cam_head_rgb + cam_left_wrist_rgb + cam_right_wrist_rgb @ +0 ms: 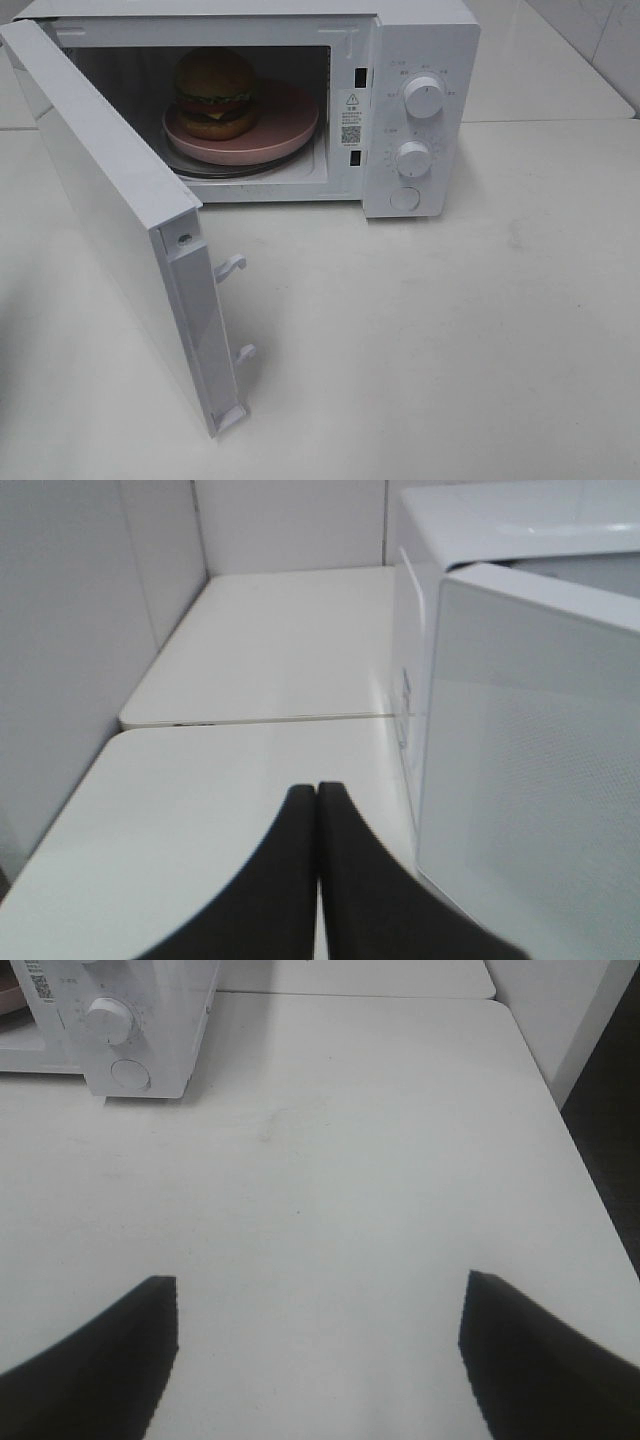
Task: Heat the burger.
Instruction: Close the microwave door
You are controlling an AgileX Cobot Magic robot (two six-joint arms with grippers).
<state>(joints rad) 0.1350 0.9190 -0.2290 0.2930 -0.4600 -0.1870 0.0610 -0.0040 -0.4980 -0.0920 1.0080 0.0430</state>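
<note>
The burger (214, 92) stands on a round pink plate (285, 125) inside the white microwave (420, 40), on the left part of the plate. The microwave door (110, 200) hangs wide open, swung out toward the front left. Neither arm shows in the exterior high view. In the left wrist view my left gripper (317, 792) is shut with its black fingers pressed together and nothing between them, well above the table behind the outer face of the open door (530, 770). My right gripper (318, 1305) is open and empty over bare table, well away from the microwave's control panel (120, 1030).
The microwave has two white knobs (424, 97) and a round button (404, 198) on its right panel. Two door latch hooks (230, 266) stick out from the door's edge. A table seam (260, 720) and white walls (80, 630) lie on the left; the table edge (590, 1190) runs on the right.
</note>
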